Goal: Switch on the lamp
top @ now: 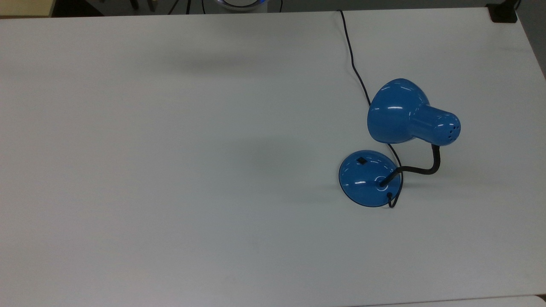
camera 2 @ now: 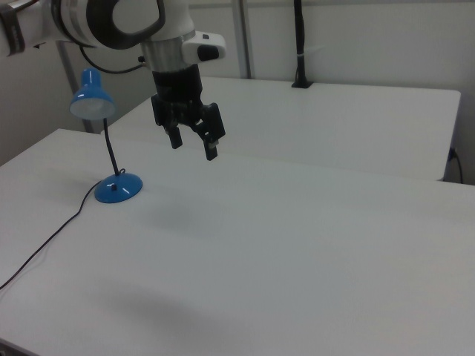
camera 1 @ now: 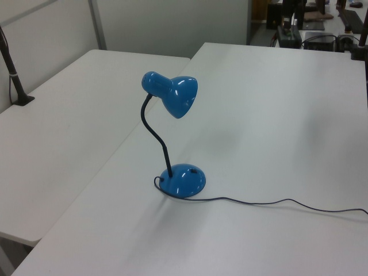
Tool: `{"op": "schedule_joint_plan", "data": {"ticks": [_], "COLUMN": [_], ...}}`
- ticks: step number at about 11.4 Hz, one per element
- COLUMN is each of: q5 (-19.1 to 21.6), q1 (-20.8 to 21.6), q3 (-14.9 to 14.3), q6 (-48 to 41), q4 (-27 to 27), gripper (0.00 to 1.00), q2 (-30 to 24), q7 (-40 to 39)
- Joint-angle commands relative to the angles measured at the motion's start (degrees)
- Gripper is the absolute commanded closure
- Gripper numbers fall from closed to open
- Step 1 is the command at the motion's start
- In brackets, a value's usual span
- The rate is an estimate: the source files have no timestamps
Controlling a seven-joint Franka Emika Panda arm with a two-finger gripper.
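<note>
The blue lamp stands on the white table (top: 170, 170), at the top view's right. Its bell shade (top: 399, 111) hangs off a black gooseneck (top: 422, 169) above the round domed base (top: 367, 179). A small black switch (top: 361, 160) sits on the base's upper left in the top view. The shade (camera 1: 175, 95) looks unlit in the left view. A thin black cord (top: 352, 59) runs from the base to the table's far edge. In the right view my gripper (camera 2: 193, 148) hangs open and empty high above the table, to the right of the lamp base (camera 2: 119, 188) and well apart from it.
A second white table (camera 1: 63, 132) adjoins this one on the left view's left, with a black clamp and pole (camera 1: 14, 75) on it. The cord (camera 1: 276, 202) trails across the table in the left view. Desks with equipment (camera 1: 310, 29) stand beyond the far end.
</note>
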Motion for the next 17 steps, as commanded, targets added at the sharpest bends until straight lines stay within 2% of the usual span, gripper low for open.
{"op": "schedule_joint_plan", "data": {"ticks": [1,17], "q5": [0.8,0.8], "q1": [0.7,0.6], "q3": [-0.1,-0.2], "q6": [-5.0,-4.6], "q4": [0.9,2.1], "gripper": [0.0,0.0], "q2": [0.2,0.3], "q7": [-0.7,-0.2]}}
